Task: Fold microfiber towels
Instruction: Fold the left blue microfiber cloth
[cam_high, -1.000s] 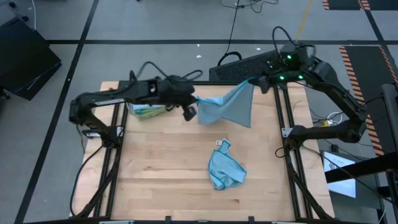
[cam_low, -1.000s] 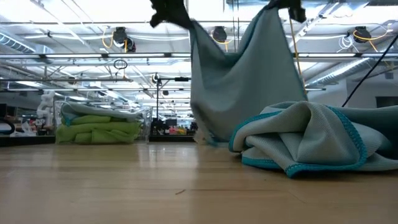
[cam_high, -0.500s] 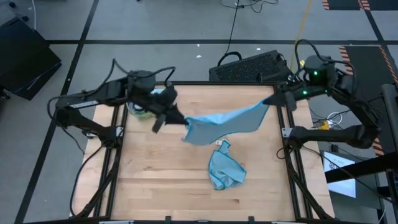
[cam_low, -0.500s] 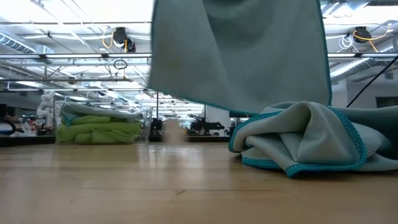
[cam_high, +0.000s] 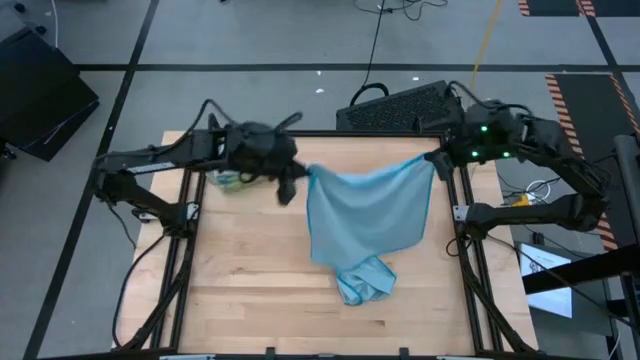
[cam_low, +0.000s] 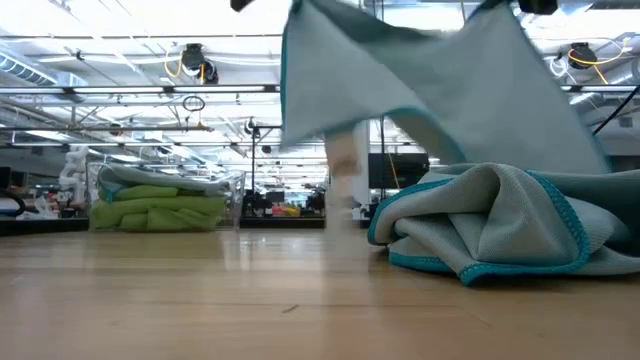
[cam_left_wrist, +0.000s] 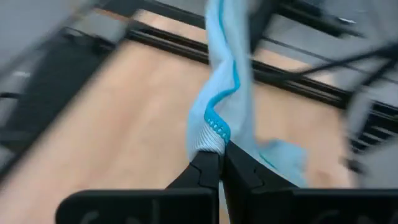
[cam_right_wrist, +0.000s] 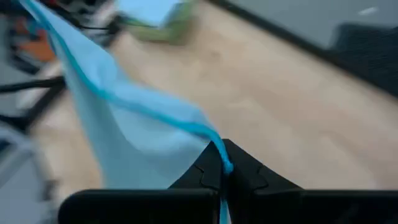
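Two corners of one light blue towel (cam_high: 365, 215) are pinched, one in my left gripper (cam_high: 297, 182), one in my right gripper (cam_high: 433, 162), both closed on its edge above the table (cam_high: 240, 280). Its lower hem hangs in the air above a crumpled towel (cam_high: 362, 280). I would keep the top edge taut and lay it clear of that heap. The bin (cam_low: 165, 200) contents are blurred; tags unseen.

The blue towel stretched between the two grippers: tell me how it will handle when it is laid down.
Likely floppy: the blue towel sags between the left gripper and right gripper. Probably light, since corner pinches hold it. It may bunch like the crumpled towel on the table.
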